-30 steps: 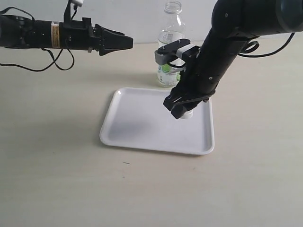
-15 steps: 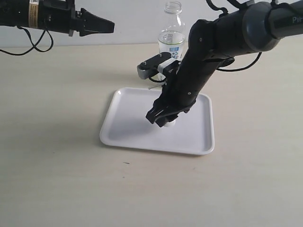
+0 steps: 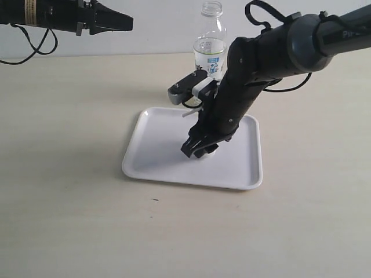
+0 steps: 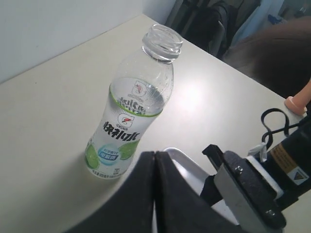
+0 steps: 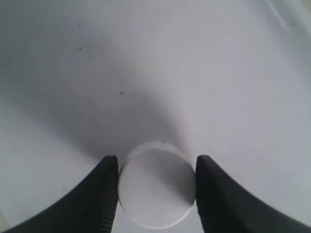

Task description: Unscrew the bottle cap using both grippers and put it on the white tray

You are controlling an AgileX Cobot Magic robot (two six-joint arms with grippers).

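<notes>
Right gripper [image 3: 200,151] fingers clamp the cap [image 5: 156,190] low over the tray [image 3: 153,159]. Left gripper [image 3: 130,24], fingers together, hangs by the far-left corner of the desk [image 3: 69,202]; the bottle [image 3: 210,51] stands at its far edge.

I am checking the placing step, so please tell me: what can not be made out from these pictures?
- Exterior view: the right gripper covers most of the bottle cap, so its contact with the white tray is unclear.
- Right wrist view: the cap's underside faces away from the camera.
- Exterior view: the lower part of the bottle is behind the right arm.
</notes>
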